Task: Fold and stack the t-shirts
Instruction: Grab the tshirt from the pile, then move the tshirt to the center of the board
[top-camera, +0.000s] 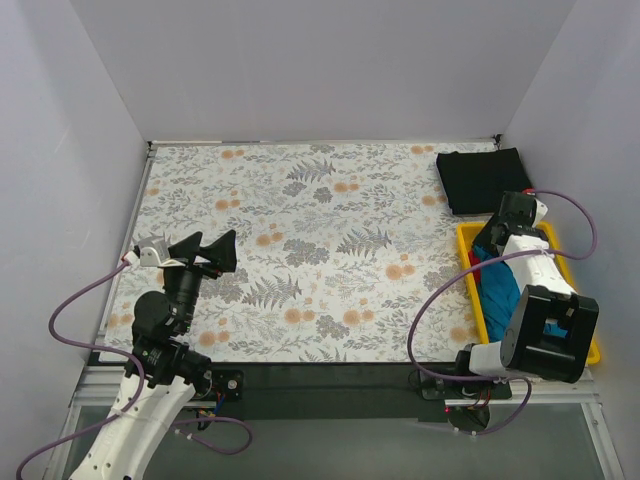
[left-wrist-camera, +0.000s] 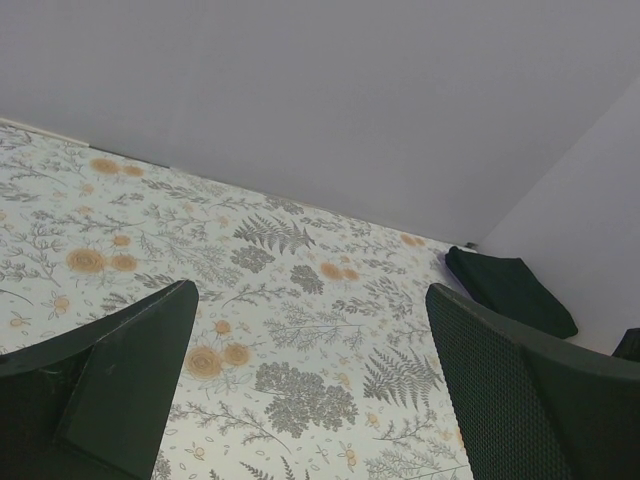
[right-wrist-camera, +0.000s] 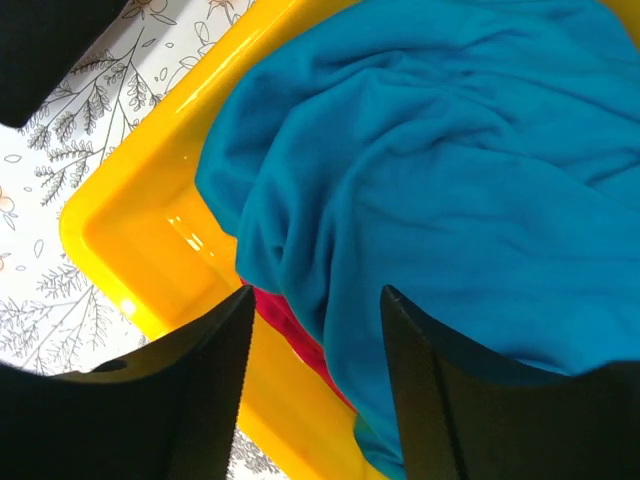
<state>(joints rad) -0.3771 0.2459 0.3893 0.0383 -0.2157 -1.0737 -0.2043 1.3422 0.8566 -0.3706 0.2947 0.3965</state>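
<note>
A folded black t-shirt (top-camera: 483, 180) lies at the table's far right corner; it also shows in the left wrist view (left-wrist-camera: 510, 291). A crumpled teal-blue t-shirt (right-wrist-camera: 440, 190) fills the yellow tray (right-wrist-camera: 150, 240), with a magenta-pink t-shirt (right-wrist-camera: 290, 325) showing as a strip under it. In the top view the teal shirt (top-camera: 498, 290) is partly hidden by the right arm. My right gripper (right-wrist-camera: 315, 305) is half open and closing, hovering just above the teal shirt's edge. My left gripper (top-camera: 210, 252) is open and empty above the table's left side, also seen in its wrist view (left-wrist-camera: 310, 330).
The table is covered by a floral cloth (top-camera: 310, 250). The yellow tray (top-camera: 468, 262) stands at the right edge, just in front of the black shirt. White walls close in the back and both sides.
</note>
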